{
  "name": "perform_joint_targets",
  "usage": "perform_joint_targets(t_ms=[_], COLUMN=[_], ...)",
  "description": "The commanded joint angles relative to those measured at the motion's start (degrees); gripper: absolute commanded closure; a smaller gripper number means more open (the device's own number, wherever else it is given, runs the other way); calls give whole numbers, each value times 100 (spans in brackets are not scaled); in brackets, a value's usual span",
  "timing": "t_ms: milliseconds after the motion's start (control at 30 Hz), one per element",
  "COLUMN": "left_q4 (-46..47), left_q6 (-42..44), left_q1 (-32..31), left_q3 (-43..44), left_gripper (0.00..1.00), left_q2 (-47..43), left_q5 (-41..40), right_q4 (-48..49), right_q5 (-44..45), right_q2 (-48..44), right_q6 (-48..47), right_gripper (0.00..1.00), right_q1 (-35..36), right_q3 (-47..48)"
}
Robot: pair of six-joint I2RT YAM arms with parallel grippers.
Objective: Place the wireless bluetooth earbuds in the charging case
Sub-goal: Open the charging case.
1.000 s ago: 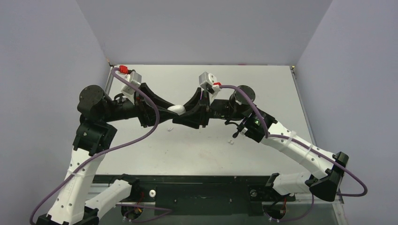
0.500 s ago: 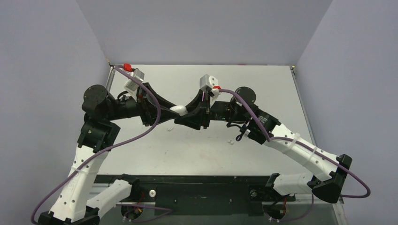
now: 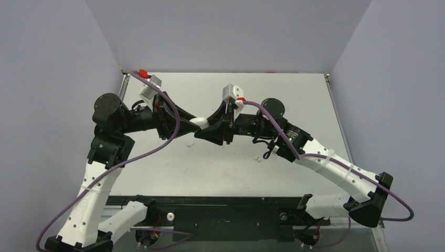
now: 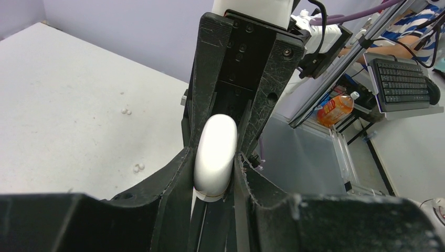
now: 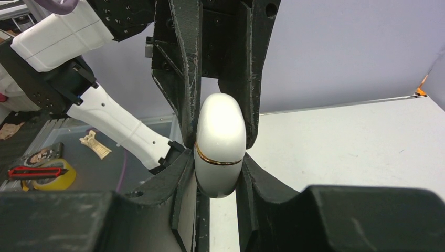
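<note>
Above the surface [image 3: 294, 94] centre | left pincer [image 4: 214, 170] and right pincer [image 5: 218, 170] each nipped narrowly onto opposite ends of the closed charging case [image 5: 220, 134], aloft | earbuds [image 4: 138, 167] loose on surface | step: probably opening lid | next: part lid at seam without slipping

- Left arm [image 3: 99, 173] stretches toward 3 o'clock; left claw [image 4: 212, 181] grips the charging case [image 5: 219, 142].
- Right arm [image 3: 336, 168] stretches toward 9 o'clock; right claw [image 5: 215, 181] grips its opposite end.

Left arm [image 3: 131, 119] and right arm [image 3: 262, 126] join at the charging case [image 3: 198, 122], kinda barring the middle. Far counter [image 3: 294, 89] behind is wide open; earbuds [image 3: 258, 157] litter the near side.
</note>
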Motion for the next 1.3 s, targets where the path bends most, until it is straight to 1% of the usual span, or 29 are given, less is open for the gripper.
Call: perform_joint_targets(t_ms=[0, 100, 200, 367, 533, 667, 767, 900, 967, 1067, 1100, 1133, 1167, 1200, 1233, 1267], left_q4=[669, 884, 894, 884, 874, 682, 358, 219, 246, 697, 789, 901, 774, 639, 249, 20], left_q6=[-426, -559, -586, -596, -667, -424, -114, -27, -88, -357, -375, -292, -180, 108, 319, 815], left_q1=[301, 314, 323, 346, 513, 575, 571, 582, 601, 604, 604, 605, 605, 598, 597, 585], left_q3=[228, 214, 195, 179, 237, 257, 265, 403, 484, 428, 321, 238, 221, 226, 241, 297], left_gripper=[74, 72, 71, 70, 69, 69, 69, 69, 68, 66, 65, 64, 62, 61, 61, 60], left_q2=[85, 81, 72, 64, 100, 114, 78, 52, 76, 4, -45, -143, -236, -270, -309, -324], left_q5=[-704, -491, -425, -487, -674, -855, -823, -769, -501, 403, 549, 810, 950, 968, 908, 837], right_q4=[-602, -621, -621, -630, -678, -674, -676, -674, -674, -671, -671, -680, -676, -679, -684, -679], right_q5=[-309, -289, -257, -234, -246, -225, -198, -212, -222, -234, -236, -237, -233, -230, -233, -244], right_q2=[-124, -130, -126, -130, -143, -173, -200, -176, -167, -199, -204, -213, -216, -204, -189, -161], right_q6=[-363, -381, -402, -417, -425, -447, -447, -435, -431, -425, -418, -419, -422, -420, -423, -418], right_gripper=[100, 100, 100, 100, 100, 100, 100, 100, 100, 100, 100, 100, 100, 100, 100, 100], right_q1=[157, 151, 151, 159, 155, 167, 156, 141, 123, 88, 75, 57, 56, 52, 54, 49], right_q3=[-197, -213, -202, -168, -172, -177, -179, -181, -173, -162, -154, -148, -126, -117, -76, -61])
